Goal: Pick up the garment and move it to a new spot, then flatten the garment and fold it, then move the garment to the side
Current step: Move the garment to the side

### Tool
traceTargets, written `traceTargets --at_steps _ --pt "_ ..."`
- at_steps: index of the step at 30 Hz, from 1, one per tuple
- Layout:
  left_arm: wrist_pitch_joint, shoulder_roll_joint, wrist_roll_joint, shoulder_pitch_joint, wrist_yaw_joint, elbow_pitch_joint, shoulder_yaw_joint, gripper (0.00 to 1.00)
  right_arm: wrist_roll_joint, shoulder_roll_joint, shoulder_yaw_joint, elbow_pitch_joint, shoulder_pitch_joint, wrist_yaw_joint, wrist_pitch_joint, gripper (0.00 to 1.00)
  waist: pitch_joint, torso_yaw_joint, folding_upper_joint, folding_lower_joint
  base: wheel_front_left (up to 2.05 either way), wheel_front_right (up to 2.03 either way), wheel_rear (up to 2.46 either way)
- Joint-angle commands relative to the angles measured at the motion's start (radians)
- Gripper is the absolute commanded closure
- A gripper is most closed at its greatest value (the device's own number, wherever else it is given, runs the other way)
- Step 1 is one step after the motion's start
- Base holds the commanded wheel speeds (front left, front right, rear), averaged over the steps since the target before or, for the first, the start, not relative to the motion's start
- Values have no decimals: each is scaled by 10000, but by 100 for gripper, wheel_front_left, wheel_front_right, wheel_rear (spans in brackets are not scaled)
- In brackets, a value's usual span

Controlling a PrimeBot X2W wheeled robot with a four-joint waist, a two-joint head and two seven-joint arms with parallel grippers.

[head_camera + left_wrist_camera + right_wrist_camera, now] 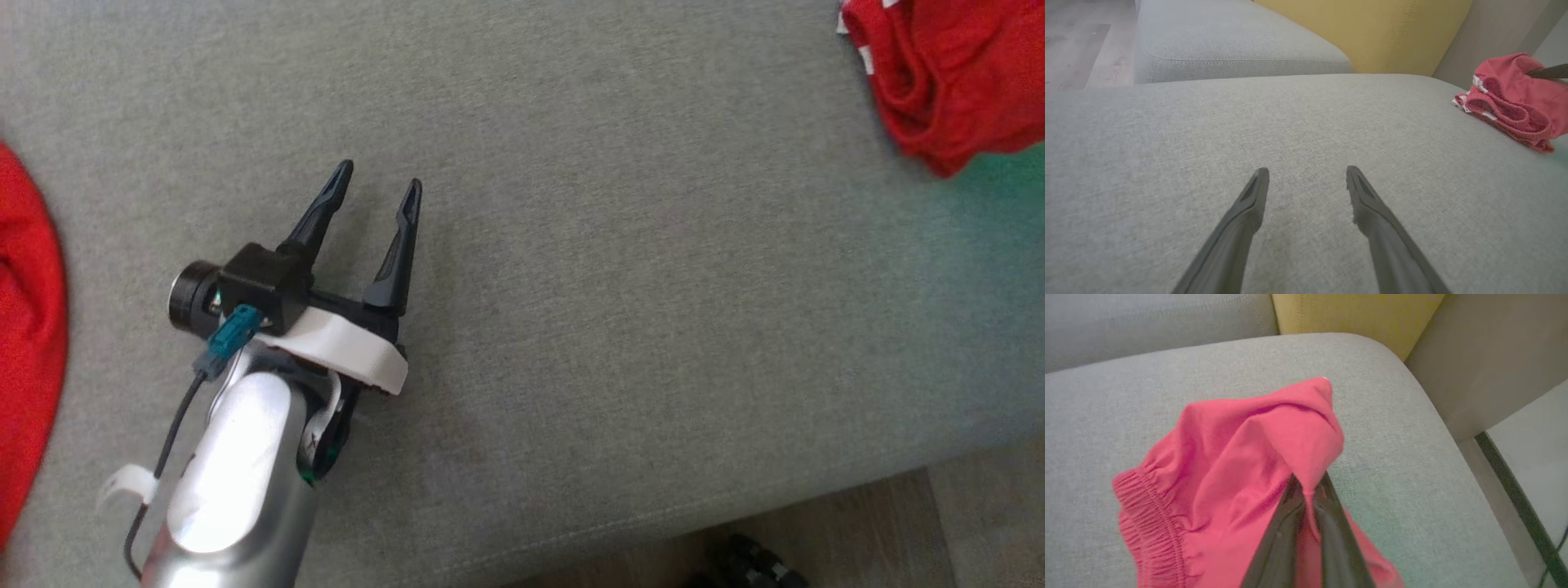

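L gripper point(381, 175): released, empty, over sofa cushion point(653, 286). R gripper point(1309, 484): clenched on red garment point(1237, 453).

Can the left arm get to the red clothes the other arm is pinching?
Probably yes: the left gripper is open, and just bare grey cushion lies between it and the red garment. It's a long stretch, though, and the right gripper is shut on it.

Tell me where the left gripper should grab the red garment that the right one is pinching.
Probably the gathered elastic waistband, the edge of the garment farthest from the pinch of the right gripper. It lies bunched and thick on the cushion, toward the open left gripper, so come in low from the left.
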Motion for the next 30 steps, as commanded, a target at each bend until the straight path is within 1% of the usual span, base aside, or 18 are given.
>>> traceTargets --at_steps 1,4,5,7,8,13,18,21,24,30 --pt "-49 189 56 -260 83 -385 244 0 -371 -250 163 -107 -251 -7 -6 100 88 69 0 -3 0 0 0" --pt "-65 184 20 -278 95 -343 216 0 -616 -177 -53 469 -508 -7 -96 100 48 54 0 -3 0 0 0" --pt "-74 177 2 -279 95 -308 205 0 -692 -97 -87 634 -555 -7 -103 89 1 52 0 -3 0 0 0" --pt "-95 159 -41 -271 94 -217 182 0 -692 116 -206 815 -604 -7 -256 6 -131 59 0 -3 0 0 0" --pt "-112 149 -68 -257 99 -173 179 0 -767 179 -193 900 -609 -7 -322 0 -223 63 0 -3 0 0 0" --pt "-227 84 -227 -102 164 30 208 0 -903 498 -149 1021 -526 -7 -718 0 -861 97 0 -3 0 0 0" --pt "-341 18 -399 144 246 185 301 0 -929 628 44 636 -344 -7 -1133 0 -1679 171 0 -3 0 0 0" --pt "-405 -14 -548 388 347 257 464 0 -785 718 208 45 -43 -7 -1447 0 -2388 292 0 -3 0 0 0" --pt "-442 2 -672 666 478 253 699 0 -483 785 278 -798 419 -7 -1828 0 -3125 471 0 -3 0 0 0" --pt "-466 263 -818 1283 740 65 1223 0 59 938 -7 -2739 2025 -7 -2628 0 -4322 858 0 -3 0 0 0"
